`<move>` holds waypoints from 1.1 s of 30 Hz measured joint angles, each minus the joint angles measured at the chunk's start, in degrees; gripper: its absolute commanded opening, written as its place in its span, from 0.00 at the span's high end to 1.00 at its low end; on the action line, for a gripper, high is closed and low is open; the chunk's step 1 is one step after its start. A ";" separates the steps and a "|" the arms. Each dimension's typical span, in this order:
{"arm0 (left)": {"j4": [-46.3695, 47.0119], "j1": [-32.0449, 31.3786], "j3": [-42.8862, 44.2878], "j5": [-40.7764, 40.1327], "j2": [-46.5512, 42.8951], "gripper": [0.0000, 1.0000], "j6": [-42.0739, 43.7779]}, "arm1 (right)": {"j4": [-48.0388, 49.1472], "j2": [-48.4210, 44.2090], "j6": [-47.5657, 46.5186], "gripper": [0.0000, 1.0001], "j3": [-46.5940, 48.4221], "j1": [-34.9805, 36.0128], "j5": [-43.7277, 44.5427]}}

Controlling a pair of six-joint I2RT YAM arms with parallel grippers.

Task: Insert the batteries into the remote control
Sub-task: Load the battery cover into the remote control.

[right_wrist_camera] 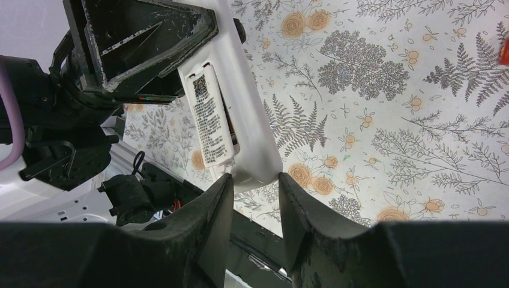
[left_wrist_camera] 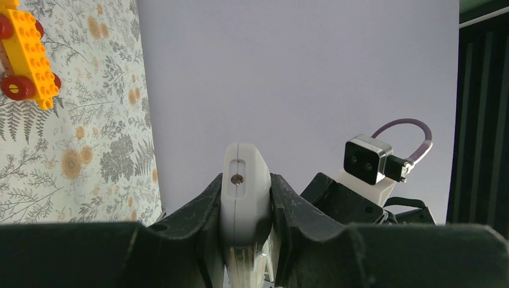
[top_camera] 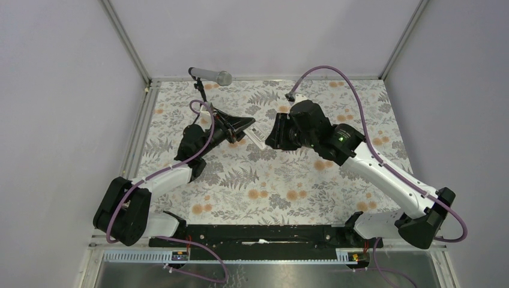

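Note:
The white remote control [top_camera: 257,133] is held above the mat in my left gripper [top_camera: 243,127], which is shut on it. In the left wrist view its narrow end [left_wrist_camera: 243,186] stands up between my left gripper's [left_wrist_camera: 245,207] two fingers. In the right wrist view the remote's back [right_wrist_camera: 252,114] shows a labelled panel [right_wrist_camera: 210,120], and the left gripper [right_wrist_camera: 138,42] clamps its far part. My right gripper [right_wrist_camera: 255,180] is partly shut, its tips on either side of the remote's near end, and it shows in the top view [top_camera: 273,133]. The batteries are not in view.
A yellow toy car [left_wrist_camera: 27,54] lies on the floral mat [top_camera: 270,180]. A grey cylinder on a stand [top_camera: 210,75] is at the mat's far edge. A red object [right_wrist_camera: 504,51] shows at the right edge. Walls enclose the table.

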 measured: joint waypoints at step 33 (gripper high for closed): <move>-0.02 1.62 1.64 -0.39 -0.35 1.00 -1.38 | 12.44 -6.99 9.97 0.00 -8.66 -1.42 -4.83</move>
